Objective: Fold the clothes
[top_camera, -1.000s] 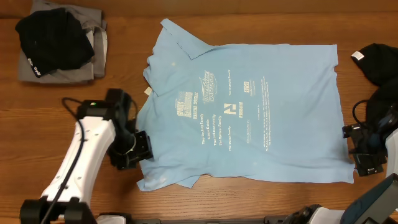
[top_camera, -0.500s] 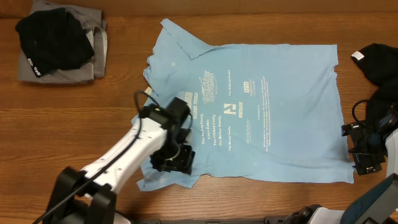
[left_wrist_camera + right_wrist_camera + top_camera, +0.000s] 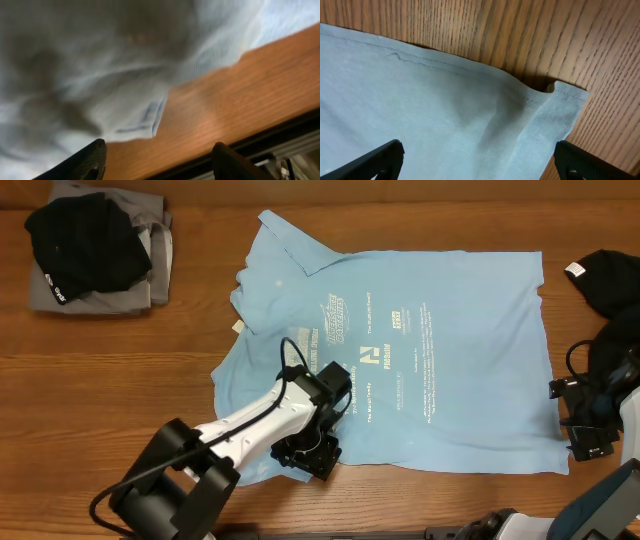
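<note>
The clothes' light-blue T-shirt (image 3: 440, 370) lies spread flat, print side up, in the middle of the table. My left gripper (image 3: 312, 458) hovers over its near-left part at the front hem. In the left wrist view, which is blurred, this gripper (image 3: 160, 167) is open, with bare wood between the tips and a folded shirt edge (image 3: 145, 117) just beyond. My right gripper (image 3: 582, 425) sits at the shirt's near-right corner. In the right wrist view it (image 3: 482, 170) is open wide, and shirt fabric (image 3: 445, 115) lies between its fingertips (image 3: 377, 160) without being pinched.
Black and grey garments (image 3: 90, 245) are piled at the far left corner. Another black garment (image 3: 610, 285) lies at the right edge. The table's front edge (image 3: 280, 135) is close behind the left gripper.
My left arm swung right from the shirt's left edge across its near-left part to the front hem, and its jaws widened. The right arm has not moved.
</note>
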`<state>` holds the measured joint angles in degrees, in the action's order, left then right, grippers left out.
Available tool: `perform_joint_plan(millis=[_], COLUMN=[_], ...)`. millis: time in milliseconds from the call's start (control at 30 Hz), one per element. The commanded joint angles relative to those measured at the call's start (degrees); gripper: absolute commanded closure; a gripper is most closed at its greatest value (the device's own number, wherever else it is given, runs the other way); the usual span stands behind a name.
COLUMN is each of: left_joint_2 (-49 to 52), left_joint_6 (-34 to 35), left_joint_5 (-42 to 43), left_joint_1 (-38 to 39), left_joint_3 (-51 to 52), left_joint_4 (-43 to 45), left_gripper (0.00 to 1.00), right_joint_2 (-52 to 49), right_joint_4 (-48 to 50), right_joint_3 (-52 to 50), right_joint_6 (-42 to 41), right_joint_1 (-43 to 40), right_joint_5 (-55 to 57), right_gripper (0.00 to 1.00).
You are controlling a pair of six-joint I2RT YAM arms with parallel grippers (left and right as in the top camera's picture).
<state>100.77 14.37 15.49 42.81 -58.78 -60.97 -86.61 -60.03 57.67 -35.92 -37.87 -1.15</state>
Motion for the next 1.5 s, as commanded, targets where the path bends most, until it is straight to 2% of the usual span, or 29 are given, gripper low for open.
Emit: perform_joint_plan(millis=[0, 367, 467, 567, 667, 933, 1033, 1267, 1467], left_joint_2=[2.3, 7.7, 7.7, 7.7, 7.3, 6.9, 6.9, 6.9, 6.9], left_joint_6=[-0.8, -0.2, 0.3, 4.0, 5.1, 5.2, 4.8, 5.0, 4.9], left_joint_5=[-1.1, -0.8, -1.4, -6.1, -10.7, -11.8, -9.5, -7.7, -6.9], left_joint_1=[0.4, 0.4, 0.4, 0.4, 0.4, 2.2, 3.2, 6.1, 6.1], left_joint_3=[0.2, 0.2, 0.1, -1.1, -3.8, -8.5, -8.5, -8.4, -7.0], left_joint_4=[0.6, 1.3, 1.2, -0.8, -4.3, -6.7, -7.5, -8.4, -7.9], left_gripper=[0.29, 0.35, 0.41, 0.53, 0.57, 0.54, 0.53, 0.40, 0.39], right_joint_2=[1.6, 1.6, 1.6, 1.6, 1.6, 1.6, 1.6, 1.6, 1.6], right_joint_4=[0.1, 0.2, 0.2, 0.4, 0.4, 0.4, 0.4, 0.7, 0.8], right_joint_3=[0.8, 0.8, 0.8, 0.8, 0.8, 0.8, 0.8, 0.8, 0.8], right_joint_6=[0.5, 1.7, 1.7, 1.7, 1.7, 1.9, 1.9, 1.9, 1.9], right_joint_1=[-0.1, -0.1, -0.1, -0.1, -0.1, -0.1, -0.1, -0.1, -0.1], right_joint_5=[-0.1, 0.0, 0.0, 0.0, 0.0, 0.0, 0.0, 0.0, 0.0], right_gripper=[0.00, 0.00, 0.00, 0.00, 0.00, 0.00, 0.00, 0.00, 0.00])
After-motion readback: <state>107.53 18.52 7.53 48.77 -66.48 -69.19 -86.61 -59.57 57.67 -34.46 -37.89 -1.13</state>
